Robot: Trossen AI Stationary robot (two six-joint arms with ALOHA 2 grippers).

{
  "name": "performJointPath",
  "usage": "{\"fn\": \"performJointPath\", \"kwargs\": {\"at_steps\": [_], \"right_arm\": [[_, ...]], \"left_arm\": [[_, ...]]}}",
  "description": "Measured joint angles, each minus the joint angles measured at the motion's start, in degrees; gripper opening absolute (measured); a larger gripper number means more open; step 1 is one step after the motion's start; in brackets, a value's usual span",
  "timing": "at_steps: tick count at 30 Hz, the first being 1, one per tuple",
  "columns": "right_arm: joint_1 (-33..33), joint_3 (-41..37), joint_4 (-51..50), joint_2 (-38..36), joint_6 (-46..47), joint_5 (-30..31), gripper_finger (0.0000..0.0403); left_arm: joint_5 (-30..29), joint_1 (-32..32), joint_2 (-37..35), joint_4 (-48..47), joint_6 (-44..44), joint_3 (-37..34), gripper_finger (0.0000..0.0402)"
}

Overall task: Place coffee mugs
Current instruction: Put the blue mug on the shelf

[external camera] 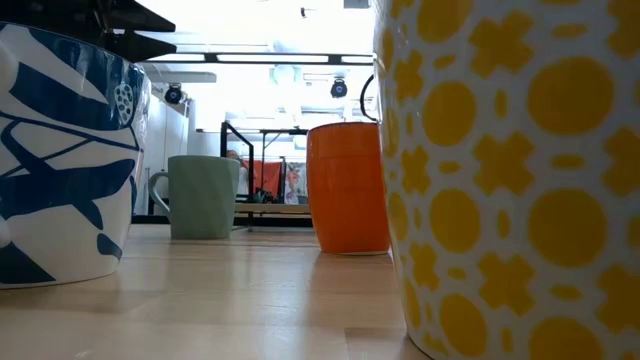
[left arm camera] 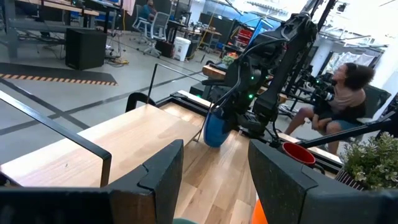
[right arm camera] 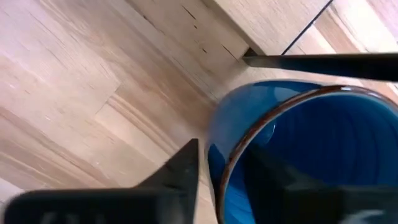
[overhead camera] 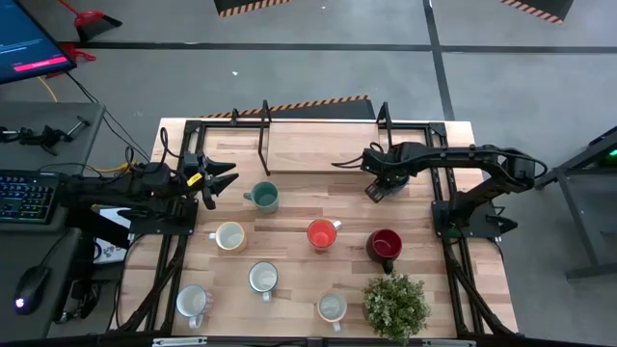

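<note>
Gripping the blue mug (right arm camera: 298,149) by its rim, one finger inside and one outside the wall, the right gripper (overhead camera: 378,189) looks mid-pickup at the far side of the wooden table (overhead camera: 299,154); next it should firm the pinch and lift straight, since glazed ceramic slips. Nearer the front stand the white mugs (overhead camera: 263,279), then orange (overhead camera: 323,234), dark red (overhead camera: 384,245) and teal (overhead camera: 262,197), the last with a faceted wall. The left gripper (overhead camera: 220,182) waits spread and empty beside the teal mug
</note>
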Motion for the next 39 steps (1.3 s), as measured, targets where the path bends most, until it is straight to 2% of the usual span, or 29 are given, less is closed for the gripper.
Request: {"fn": "performJointPath", "kwargs": {"at_steps": [3,5,15,23,27,33,39], "right_arm": [[0.0,0.0,-0.3,0.0,0.0,-0.2,0.0025],[0.0,0.0,-0.3,0.0,-0.1,-0.5,0.0009],[1.3,0.0,0.0,-0.1,-1.2,-2.6,0.0002],[6.7,0.9,3.0,-1.3,0.0,-9.8,0.0001],[8.8,5.6,5.6,-2.1,-0.3,-9.7,0.0001],[9.5,17.7,5.6,-2.2,-5.0,-7.8,0.0],[5.2,28.4,5.7,-2.1,-14.4,-5.0,0.0]], "left_arm": [[0.0,0.0,0.0,0.0,0.0,0.0,0.0172],[0.0,0.0,0.0,0.0,0.0,0.0,0.0172],[0.0,0.0,0.0,-0.1,0.0,0.0,0.0172],[0.1,0.0,0.0,-0.2,2.5,0.0,0.0172],[0.0,0.0,0.0,-0.2,3.5,0.0,0.0172],[-0.3,0.0,0.0,-0.6,3.5,0.0,0.0172],[-0.4,0.0,0.0,-0.8,3.5,0.0,0.0172]]}}
